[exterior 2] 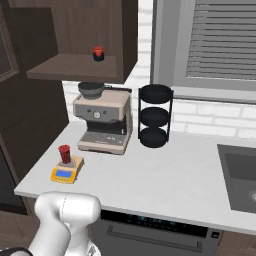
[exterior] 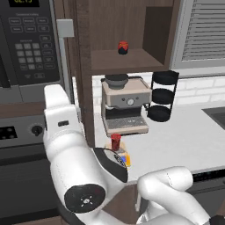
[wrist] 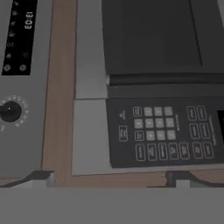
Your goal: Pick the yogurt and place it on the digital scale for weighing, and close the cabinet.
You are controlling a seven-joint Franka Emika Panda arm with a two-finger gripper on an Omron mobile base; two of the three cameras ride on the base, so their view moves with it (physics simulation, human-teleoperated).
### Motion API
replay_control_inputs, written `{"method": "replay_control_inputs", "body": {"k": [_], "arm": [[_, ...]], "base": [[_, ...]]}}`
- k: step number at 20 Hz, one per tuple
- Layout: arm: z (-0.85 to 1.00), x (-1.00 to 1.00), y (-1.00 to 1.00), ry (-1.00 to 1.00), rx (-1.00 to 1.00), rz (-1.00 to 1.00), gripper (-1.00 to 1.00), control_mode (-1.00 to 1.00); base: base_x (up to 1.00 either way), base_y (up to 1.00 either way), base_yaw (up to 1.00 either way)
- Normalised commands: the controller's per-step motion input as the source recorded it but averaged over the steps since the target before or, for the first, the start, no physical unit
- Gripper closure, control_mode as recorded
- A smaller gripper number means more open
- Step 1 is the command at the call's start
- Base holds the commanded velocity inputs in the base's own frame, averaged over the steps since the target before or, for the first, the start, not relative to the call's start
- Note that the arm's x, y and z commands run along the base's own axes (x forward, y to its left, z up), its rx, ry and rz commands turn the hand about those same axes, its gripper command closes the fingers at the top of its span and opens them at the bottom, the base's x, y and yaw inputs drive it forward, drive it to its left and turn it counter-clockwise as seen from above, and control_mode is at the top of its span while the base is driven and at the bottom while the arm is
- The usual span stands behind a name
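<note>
The red yogurt (exterior: 115, 141) (exterior 2: 64, 154) stands upright on the small yellow digital scale (exterior: 124, 157) (exterior 2: 66, 171), on the counter in front of the coffee machine. The dark brown cabinet (exterior: 132, 26) (exterior 2: 85, 30) above is open, and its door (exterior: 83, 79) (exterior 2: 30, 100) swings out towards me with a grey bar handle (exterior: 63, 66). My gripper (wrist: 111, 178) is open with nothing between its fingertips (wrist: 41, 178). In the hand view it faces the black microwave keypad (wrist: 166, 131), well to the left of the scale.
A small red-and-dark-blue thing (exterior: 123, 47) (exterior 2: 98, 53) sits on the cabinet shelf. The coffee machine (exterior: 125, 105) (exterior 2: 104, 120) and a black three-tier stand (exterior: 162, 94) (exterior 2: 155, 116) are at the back of the counter. A sink (exterior 2: 240, 170) lies to the right, the microwave (exterior: 26, 44) to the left.
</note>
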Motion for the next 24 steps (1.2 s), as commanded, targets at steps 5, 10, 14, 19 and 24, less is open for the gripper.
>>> {"method": "replay_control_inputs", "body": {"k": [5,10,14,19,24], "arm": [[0.0,0.15,-0.57,0.0,0.1,-0.14,-1.0,-1.0],[0.0,0.13,-0.7,0.0,0.11,-0.1,-1.0,-1.0],[0.0,0.29,-0.75,0.0,0.12,-0.07,-1.0,-1.0],[0.0,0.24,-0.84,0.0,0.16,-0.06,-1.0,-1.0],[0.0,0.22,-0.85,0.0,0.16,-0.05,-1.0,-1.0]], "base": [[0.0,0.0,0.0],[0.0,0.0,0.0],[0.0,0.0,0.0],[0.0,0.0,0.0],[0.0,0.0,0.0]]}}
